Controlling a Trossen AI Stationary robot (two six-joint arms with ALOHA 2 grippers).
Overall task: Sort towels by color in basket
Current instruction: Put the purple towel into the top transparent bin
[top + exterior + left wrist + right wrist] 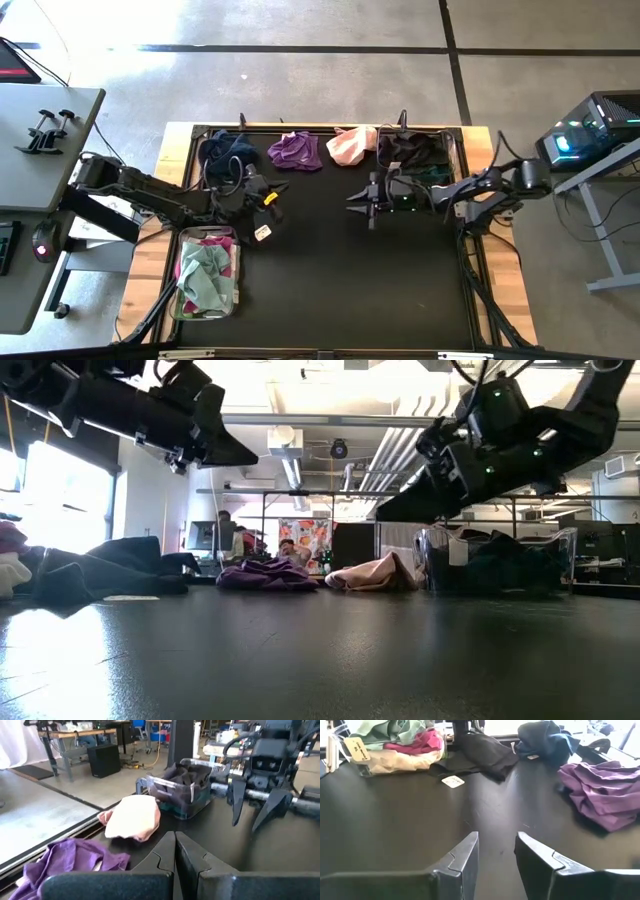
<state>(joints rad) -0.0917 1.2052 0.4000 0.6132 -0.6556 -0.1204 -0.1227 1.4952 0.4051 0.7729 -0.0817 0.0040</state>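
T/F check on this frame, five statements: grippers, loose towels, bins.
1. The left gripper is shut. True.
2. The right gripper holds the purple towel. False: its fingers stand apart with nothing between them.
3. The pink towel lies loose on the table, beside the bin of dark towels. True.
4. The purple towel is inside a bin. False: it lies on the mat.
5. The bin by the left arm holds only black cloth. False: teal and magenta show.

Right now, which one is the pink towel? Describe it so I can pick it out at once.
Look along the far edge of the black table, where towels lie in a row. The pink towel is a crumpled heap between the purple towel and the clear bin of dark cloths. It is the only pale one in that row.
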